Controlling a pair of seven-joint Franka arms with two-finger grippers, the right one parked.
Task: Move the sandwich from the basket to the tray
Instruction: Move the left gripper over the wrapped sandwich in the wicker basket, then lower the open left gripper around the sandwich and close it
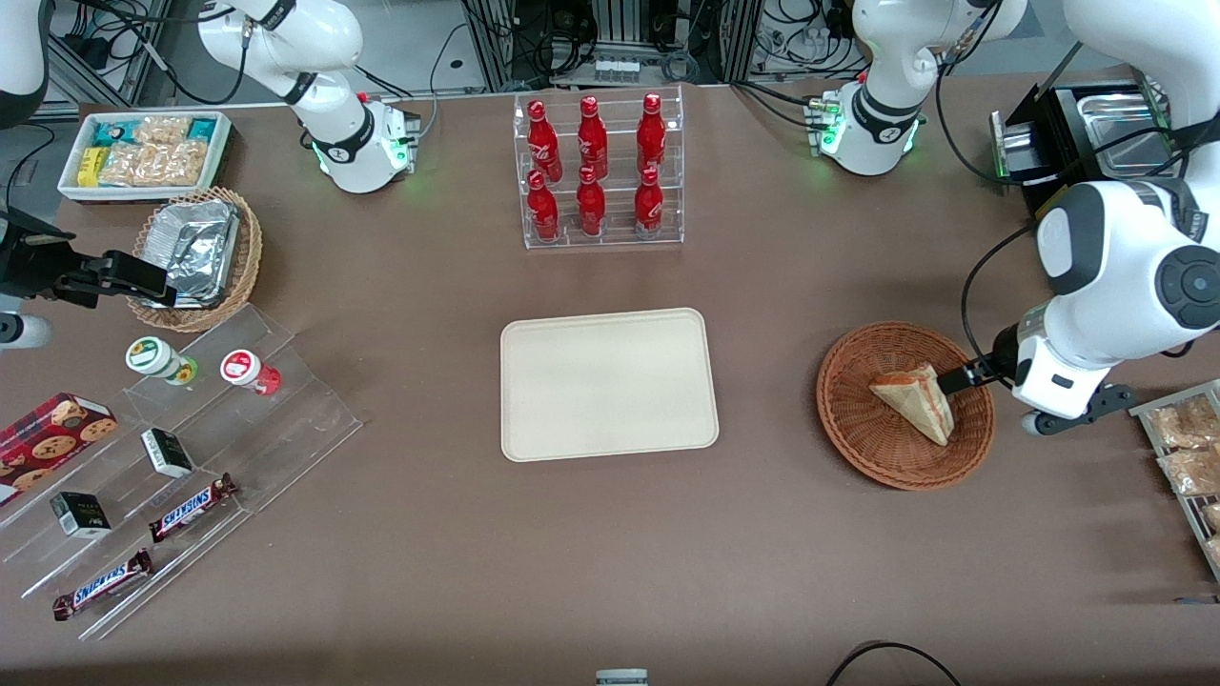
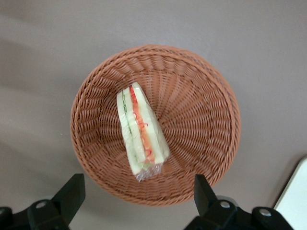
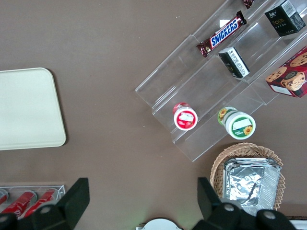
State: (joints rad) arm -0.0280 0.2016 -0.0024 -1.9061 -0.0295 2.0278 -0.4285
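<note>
The sandwich is seen lying in the basket, well apart from the tray. The tool is held wide above the basket, holding nothing.

My black gripper, fingers spread, hangs over the reddish-brown woven basket holding the pale sandwich striped red, orange and green, with the cream tray at four o'clock.
</note>
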